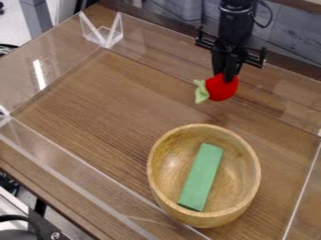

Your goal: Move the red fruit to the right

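- One robot arm reaches down from the top of the view, its black gripper (227, 77) pointing straight down over the far right part of the wooden table (100, 103).
- The jaws stand pinched together on the top of the red fruit (222, 88), so the gripper has the fruit in its hold.
- The red fruit is small, rounded and bright, and it sits directly under the fingertips, above the wooden bowl (170, 155) in the picture and well apart from it.
- A little green leafy tip (202, 92) sticks out from the fruit's left side, pointing toward the middle of the table.
- Whether the fruit rests on the wood or hangs just clear of it cannot be told from this view.
- The wooden bowl stands near the front right of the table, round and light in colour, much larger than the fruit.
- A flat green rectangular block (201, 175) lies inside the bowl, its long side running from the bowl's far rim toward its near rim, slightly tilted.
- Clear plastic walls (44, 70) run around the table on all sides that show.
- A small clear folded stand (103, 33) sits on the far left part of the table, well away from the gripper and the fruit.
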